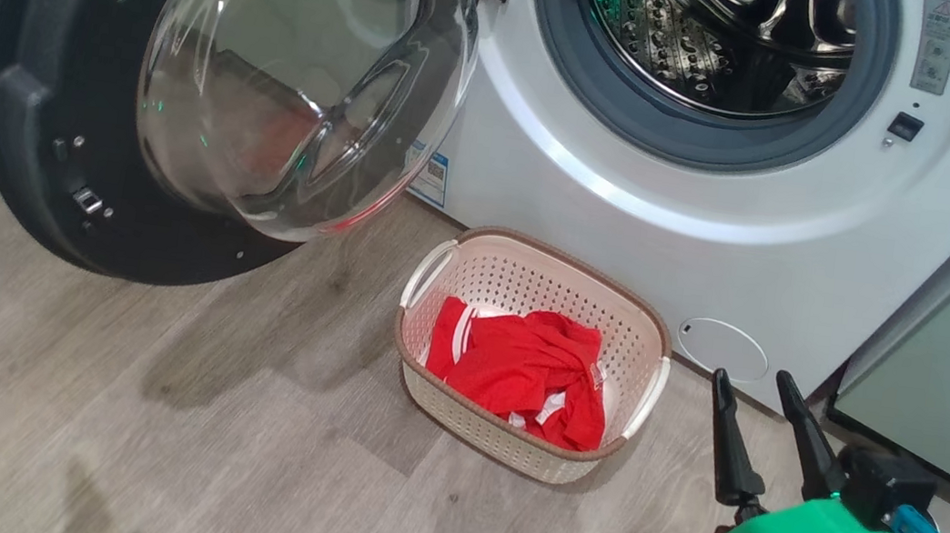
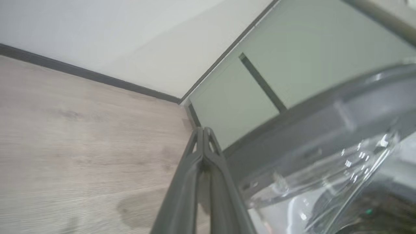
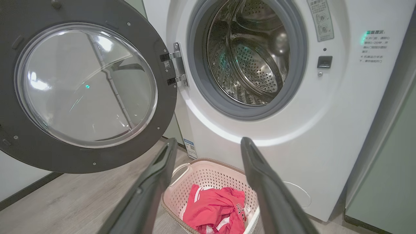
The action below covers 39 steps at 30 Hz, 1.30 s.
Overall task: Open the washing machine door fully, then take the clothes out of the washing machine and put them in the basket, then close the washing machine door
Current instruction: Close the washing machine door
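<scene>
Looking down from the head view, I see the washing machine door swung wide to the left, its glossy black rim framing a bulging clear glass bowl. The washing machine stands smooth and white behind the basket, a grey gasket ringing its perforated steel drum. The clothes, crumpled red fabric with white stripes, lie in the basket, a cream perforated tub with a brown rim, set on the wood-grain floor just in front of the machine. Open floor spreads to the near left. My right gripper hovers near right, fingers apart, holding nothing.

From the left wrist view, my left gripper has its dark fingers pressed together on nothing, pointing at a floor corner, with the door's rim and glass just beside them.

From the right wrist view, the spread fingers frame the basket below the drum mouth, and the hinged door stands clear of it.
</scene>
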Motion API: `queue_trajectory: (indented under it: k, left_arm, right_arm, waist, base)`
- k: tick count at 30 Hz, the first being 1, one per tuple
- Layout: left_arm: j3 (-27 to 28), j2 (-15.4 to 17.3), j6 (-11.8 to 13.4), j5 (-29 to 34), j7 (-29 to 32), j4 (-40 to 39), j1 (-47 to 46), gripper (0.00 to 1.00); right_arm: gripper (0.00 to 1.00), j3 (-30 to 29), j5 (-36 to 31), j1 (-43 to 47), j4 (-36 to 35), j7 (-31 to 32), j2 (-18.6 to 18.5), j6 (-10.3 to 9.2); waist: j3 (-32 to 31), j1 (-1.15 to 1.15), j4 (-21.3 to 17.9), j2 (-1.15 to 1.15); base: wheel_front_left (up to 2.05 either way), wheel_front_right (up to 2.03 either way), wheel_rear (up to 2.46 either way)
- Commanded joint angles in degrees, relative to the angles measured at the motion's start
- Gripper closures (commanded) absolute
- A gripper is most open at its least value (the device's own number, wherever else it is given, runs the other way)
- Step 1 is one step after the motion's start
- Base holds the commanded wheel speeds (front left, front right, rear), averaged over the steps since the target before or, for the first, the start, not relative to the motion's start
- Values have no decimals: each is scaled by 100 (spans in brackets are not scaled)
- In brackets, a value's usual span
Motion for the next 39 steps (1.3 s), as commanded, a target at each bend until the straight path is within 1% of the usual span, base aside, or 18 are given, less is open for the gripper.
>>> queue_trajectory:
  k: [1, 5, 8, 11, 16, 20, 23, 27, 32, 37, 39]
  left_arm:
    - [251, 316, -32, -269, 212, -104, -436, 100]
    - [804, 862, -9, -1199, 974, 445, -1096, 100]
    - [1202, 1305, 192, -1746, 1454, 956, -1623, 100]
    - [1393, 1687, 458, -2032, 1841, 1390, -2059, 100]
    - [1641, 2122, 962, -2444, 2416, 1916, -2737, 100]
    - [1628, 2376, 1171, -2587, 2943, 2146, -3047, 100]
    - [1513, 2442, 1291, -2583, 3256, 2167, -3191, 100]
    - [1305, 2419, 1412, -2546, 3711, 1994, -3280, 100]
    - [1090, 2268, 1591, -2490, 4116, 1547, -3223, 100]
    - [938, 2095, 1854, -2403, 4365, 988, -2988, 100]
    - [892, 2072, 1894, -2370, 4420, 862, -2921, 100]
  right_arm:
    - [0, 75, 12, -38, -186, -54, -38, 37]
    - [0, -20, -15, 73, -206, -54, -3, 37]
    - [0, -39, -37, 116, -214, -54, 21, 37]
    - [0, -34, -49, 124, -208, -54, 20, 37]
    - [0, -6, -59, 130, -205, -54, -17, 37]
    - [0, 6, -69, 118, -199, -54, -68, 37]
    - [0, 8, -74, 123, -200, -54, -115, 37]
    - [0, 13, -69, 136, -198, -54, -174, 37]
    - [0, 26, -64, 141, -199, -54, -231, 37]
    - [0, 44, -53, 129, -204, -54, -260, 37]
    - [0, 48, -53, 127, -205, -54, -263, 37]
  waist:
    - [-13, 0, -9, 0]
    - [-57, 0, -55, 0]
    - [-72, 0, -147, 0]
    - [-73, 0, -257, 0]
    - [-60, 0, -435, 0]
    - [-25, 0, -619, 0]
    - [-2, 0, -756, 0]
    - [38, 0, -915, 0]
    - [86, 0, -1060, 0]
    - [115, 0, -1148, 0]
    - [117, 0, -1161, 0]
  base:
    - [0, 0, 0]
    - [0, 0, 0]
    - [0, 0, 0]
    - [0, 0, 0]
    - [0, 0, 0]
    - [0, 0, 0]
    - [0, 0, 0]
    - [0, 0, 0]
    - [0, 0, 0]
    - [0, 0, 0]
    - [0, 0, 0]
